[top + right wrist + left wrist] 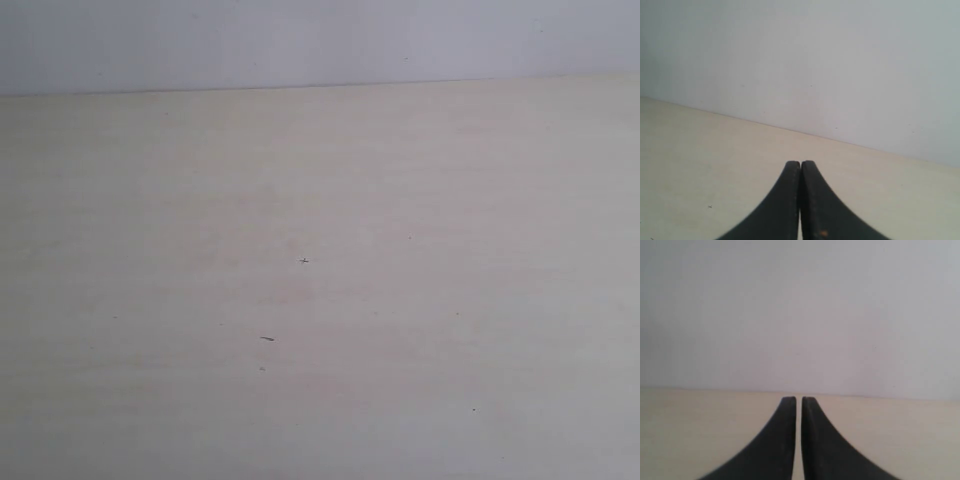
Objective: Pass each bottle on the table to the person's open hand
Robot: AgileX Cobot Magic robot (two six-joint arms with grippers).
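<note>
The pale beige table (320, 300) fills the exterior view, with only a few tiny dark specks on it. No bottles and no person's open hand show in any view. Neither gripper appears in the exterior view. In the left wrist view my left gripper (799, 399) is shut with only a thin slit between its black fingers (782, 440), and nothing is held. In the right wrist view my right gripper (800, 163) is shut, its fingers (815, 205) pressed together and empty. Both grippers hover well above the tabletop, pointing toward the wall.
A plain pale grey wall (320, 40) rises behind the table's far edge (320, 87). The same wall (800, 315) fills the upper part of the left wrist view, and the wall (840, 65) shows likewise in the right wrist view.
</note>
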